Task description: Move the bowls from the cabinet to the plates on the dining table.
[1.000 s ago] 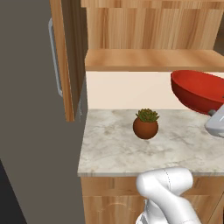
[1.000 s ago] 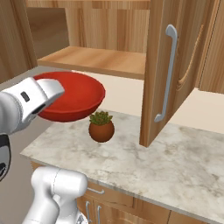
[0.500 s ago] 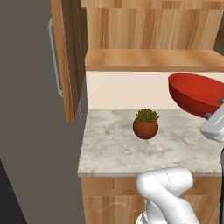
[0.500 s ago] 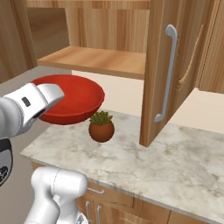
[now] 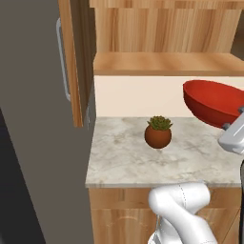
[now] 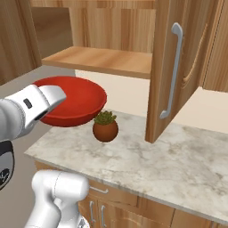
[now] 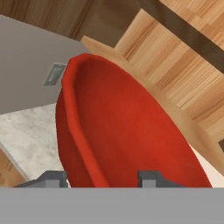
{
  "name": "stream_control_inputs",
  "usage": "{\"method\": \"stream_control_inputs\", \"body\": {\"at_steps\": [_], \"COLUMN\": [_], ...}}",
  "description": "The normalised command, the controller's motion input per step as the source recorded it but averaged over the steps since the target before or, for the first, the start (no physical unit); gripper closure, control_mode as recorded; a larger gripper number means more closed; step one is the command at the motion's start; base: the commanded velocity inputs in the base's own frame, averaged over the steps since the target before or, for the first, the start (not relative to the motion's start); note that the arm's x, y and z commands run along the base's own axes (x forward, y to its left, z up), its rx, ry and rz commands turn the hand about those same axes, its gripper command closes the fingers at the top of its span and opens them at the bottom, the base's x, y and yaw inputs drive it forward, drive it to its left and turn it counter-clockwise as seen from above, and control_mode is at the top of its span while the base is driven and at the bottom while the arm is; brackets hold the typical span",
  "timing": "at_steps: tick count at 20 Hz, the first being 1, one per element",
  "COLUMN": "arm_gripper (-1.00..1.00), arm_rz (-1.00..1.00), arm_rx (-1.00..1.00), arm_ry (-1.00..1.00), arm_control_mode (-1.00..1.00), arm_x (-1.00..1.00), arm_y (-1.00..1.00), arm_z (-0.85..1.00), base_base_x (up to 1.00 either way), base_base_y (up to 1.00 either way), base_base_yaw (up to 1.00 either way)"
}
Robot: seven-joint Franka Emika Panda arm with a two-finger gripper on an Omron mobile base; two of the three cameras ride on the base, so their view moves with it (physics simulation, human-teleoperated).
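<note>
Hand (image 7: 103, 177) pinches the near rim of the red bowl (image 6: 73, 101), one finger outside the wall, one inside. Bowl is held in the air, clear of the marble counter (image 6: 169, 162), at about the level of the cabinet shelf (image 6: 100, 60) and out in front of it. Cabinet door (image 6: 171, 71) stands open. Small potted plant (image 6: 105, 127) sits on the counter beyond the bowl, not touching it.
</note>
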Motion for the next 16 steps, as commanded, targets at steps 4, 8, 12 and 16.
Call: {"method": "stream_control_inputs", "body": {"at_steps": [4,8,12,16], "arm_gripper": [1.00,1.00,1.00,1.00], "arm_rz": [0.00,0.00,0.00,0.00], "arm_rx": [0.00,0.00,0.00,0.00], "arm_ry": [0.00,0.00,0.00,0.00], "arm_control_mode": [1.00,1.00,1.00,1.00], "arm_x": [0.00,0.00,0.00,0.00], "arm_y": [0.00,0.00,0.00,0.00], "arm_z": [0.00,0.00,0.00,0.00], "base_base_x": [-0.58,-0.58,-0.65,-0.68], "base_base_y": [0.23,0.13,0.09,-0.05], "base_base_yaw": [0.00,0.00,0.00,-0.02]}}
